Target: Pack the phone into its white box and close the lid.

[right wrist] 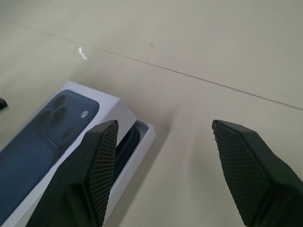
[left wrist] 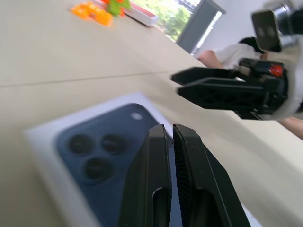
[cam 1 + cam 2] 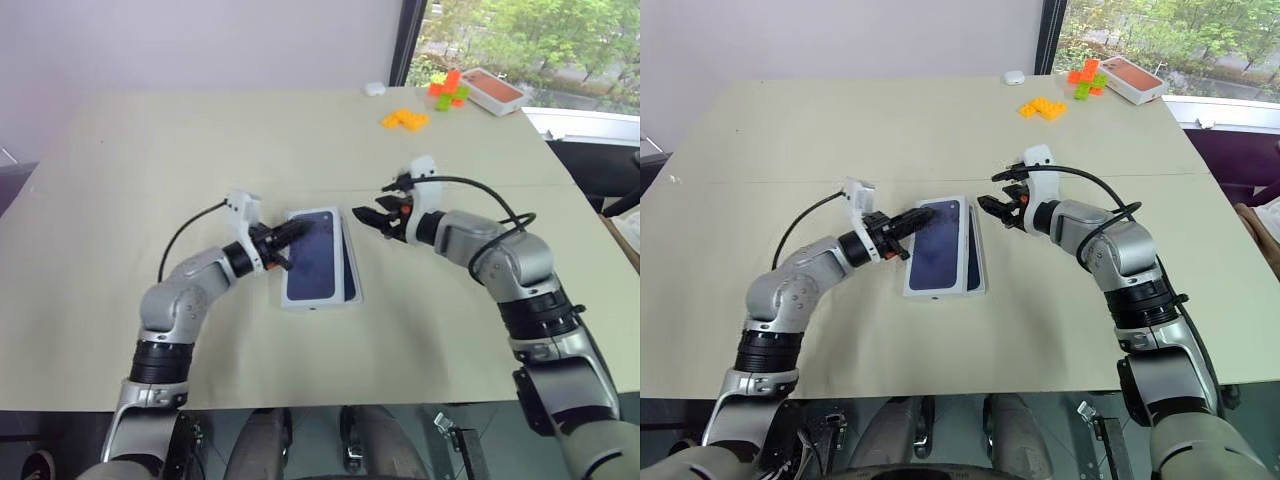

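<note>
So the lid (image 3: 312, 255) is sitting on the white box (image 3: 351, 262) but shoved off toward the robot's left, so a strip of the box along its right edge is still uncovered. In the right wrist view you can see the phone (image 1: 127, 145) dark down in that gap, so it's in the tray already. All of it is mid tabletop (image 3: 200, 150), with some orange blocks (image 3: 404, 119) and an orange-topped box (image 3: 492, 90) way off at the far right corner.

The left pincer (image 3: 295, 231) has its fingers pressed together and is moving above the top of the lid near the far end. The right pincer (image 3: 367, 219) is spread apart, holding nothing, hovering just beside the exposed box edge.

My guess is the step now is squaring the lid up and seating it. I'd use the closed left tip to nudge the lid sideways to the right while the right one braces the box wall so the tray doesn't slide along. Only press down once all the edges line up, otherwise the lid probably jams crooked on the rim.
</note>
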{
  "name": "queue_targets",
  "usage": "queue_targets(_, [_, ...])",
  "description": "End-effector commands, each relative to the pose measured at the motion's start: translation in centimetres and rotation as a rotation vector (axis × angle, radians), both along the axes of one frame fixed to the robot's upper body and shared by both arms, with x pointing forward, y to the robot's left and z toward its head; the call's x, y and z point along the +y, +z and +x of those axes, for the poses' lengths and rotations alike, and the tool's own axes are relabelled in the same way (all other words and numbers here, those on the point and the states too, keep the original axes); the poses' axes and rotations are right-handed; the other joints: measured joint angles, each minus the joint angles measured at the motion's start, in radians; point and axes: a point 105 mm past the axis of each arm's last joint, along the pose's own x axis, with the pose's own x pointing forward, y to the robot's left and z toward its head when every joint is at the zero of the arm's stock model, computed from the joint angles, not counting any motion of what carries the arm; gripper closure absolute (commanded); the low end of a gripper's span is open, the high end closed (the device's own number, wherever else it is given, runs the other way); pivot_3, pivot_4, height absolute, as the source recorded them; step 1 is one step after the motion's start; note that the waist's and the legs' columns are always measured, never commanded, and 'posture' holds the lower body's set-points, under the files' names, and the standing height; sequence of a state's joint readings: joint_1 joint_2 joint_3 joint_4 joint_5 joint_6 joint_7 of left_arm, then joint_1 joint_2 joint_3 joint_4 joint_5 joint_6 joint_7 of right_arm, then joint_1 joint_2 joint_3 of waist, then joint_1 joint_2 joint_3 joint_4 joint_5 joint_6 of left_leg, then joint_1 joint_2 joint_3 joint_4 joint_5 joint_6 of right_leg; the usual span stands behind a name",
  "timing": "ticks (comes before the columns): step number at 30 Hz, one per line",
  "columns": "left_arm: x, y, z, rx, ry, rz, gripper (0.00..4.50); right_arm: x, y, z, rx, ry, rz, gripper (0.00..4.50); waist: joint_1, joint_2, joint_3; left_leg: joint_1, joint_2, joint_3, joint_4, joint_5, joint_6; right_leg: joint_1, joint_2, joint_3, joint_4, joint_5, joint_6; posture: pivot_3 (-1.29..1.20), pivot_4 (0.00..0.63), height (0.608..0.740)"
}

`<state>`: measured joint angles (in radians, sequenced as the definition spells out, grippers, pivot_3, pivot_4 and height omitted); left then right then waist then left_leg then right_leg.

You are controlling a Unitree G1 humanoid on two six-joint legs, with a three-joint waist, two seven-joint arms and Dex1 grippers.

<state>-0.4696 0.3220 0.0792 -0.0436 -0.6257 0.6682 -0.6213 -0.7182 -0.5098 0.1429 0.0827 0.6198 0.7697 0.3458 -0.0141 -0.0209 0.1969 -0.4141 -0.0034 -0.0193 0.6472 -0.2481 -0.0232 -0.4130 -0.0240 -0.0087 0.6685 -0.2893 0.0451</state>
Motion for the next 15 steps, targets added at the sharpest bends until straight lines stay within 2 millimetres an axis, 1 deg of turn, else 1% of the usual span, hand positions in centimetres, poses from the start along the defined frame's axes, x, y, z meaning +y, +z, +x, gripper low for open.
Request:
queue_targets(1, [1.5, 2.3, -0.7, -0.065, 0.029, -0.025, 4.21, 0.5, 1.9, 0.1, -0.08, 0.016, 0.03, 1.2, 0.001, 0.0, 0.0, 0.0, 0.0, 0.0, 0.0, 0.0, 0.0, 0.0, 0.0, 0.0, 0.0, 0.0, 0.0, 0.0, 0.15, 0.74])
queue_targets(4, [2.8, 2.6, -1.2, -0.079, 0.06, 0.01, 4.21, 0.6, 2.1, 0.1, -0.09, 0.021, 0.044, 1.2, 0.002, 0.0, 0.0, 0.0, 0.0, 0.0, 0.0, 0.0, 0.0, 0.0, 0.0, 0.0, 0.0, 0.0, 0.0, 0.0, 0.15, 0.74])
queue_targets(5, [3.4, 2.6, -1.4, -0.08, 0.069, 0.029, 4.21, 0.6, 2.2, 0.0, -0.103, 0.027, 0.043, 1.43, 0.002, 0.0, 0.0, 0.0, 0.0, 0.0, 0.0, 0.0, 0.0, 0.0, 0.0, 0.0, 0.0, 0.0, 0.0, 0.0, 0.15, 0.74])
queue_targets(7, [4.8, 2.4, -1.8, -0.081, 0.093, 0.079, 4.21, 0.6, 2.3, -0.1, -0.116, 0.048, 0.027, 2.11, 0.001, 0.0, 0.0, 0.0, 0.0, 0.0, 0.0, 0.0, 0.0, 0.0, -0.001, 0.0, 0.0, 0.0, 0.0, 0.0, 0.15, 0.74])
queue_targets(8, [5.3, 2.3, -2.0, -0.073, 0.098, 0.091, 4.21, 0.7, 2.3, -0.2, -0.125, 0.055, 0.013, 2.53, 0.0, 0.0, 0.0, 0.0, 0.0, 0.0, 0.0, 0.0, 0.0, 0.0, -0.001, 0.0, 0.0, 0.0, 0.0, 0.0, 0.15, 0.74])
queue_targets(11, [6.7, 1.7, -2.3, -0.047, 0.117, 0.125, 4.21, 0.7, 2.0, -0.6, -0.149, 0.1, -0.053, 4.16, 0.001, 0.0, 0.0, 0.0, 0.0, 0.0, 0.0, 0.0, 0.0, 0.0, -0.001, 0.0, 0.0, 0.0, 0.0, 0.0, 0.15, 0.74])
queue_targets(12, [7.0, 1.3, -2.4, -0.035, 0.116, 0.145, 4.21, 0.7, 1.7, -0.8, -0.154, 0.118, -0.088, 4.47, 0.002, 0.0, 0.0, 0.0, 0.0, 0.0, 0.0, 0.0, 0.0, 0.0, -0.001, 0.0, 0.0, 0.0, 0.0, 0.0, 0.15, 0.74])
queue_targets(15, [7.9, -0.8, -2.9, 0.023, 0.114, 0.269, 4.21, 0.6, 0.6, -1.5, -0.172, 0.172, -0.194, 4.47, 0.003, 0.0, 0.0, 0.0, 0.0, 0.0, 0.0, 0.0, 0.0, 0.0, -0.001, 0.0, -0.001, 0.0, 0.0, 0.0, 0.15, 0.74])
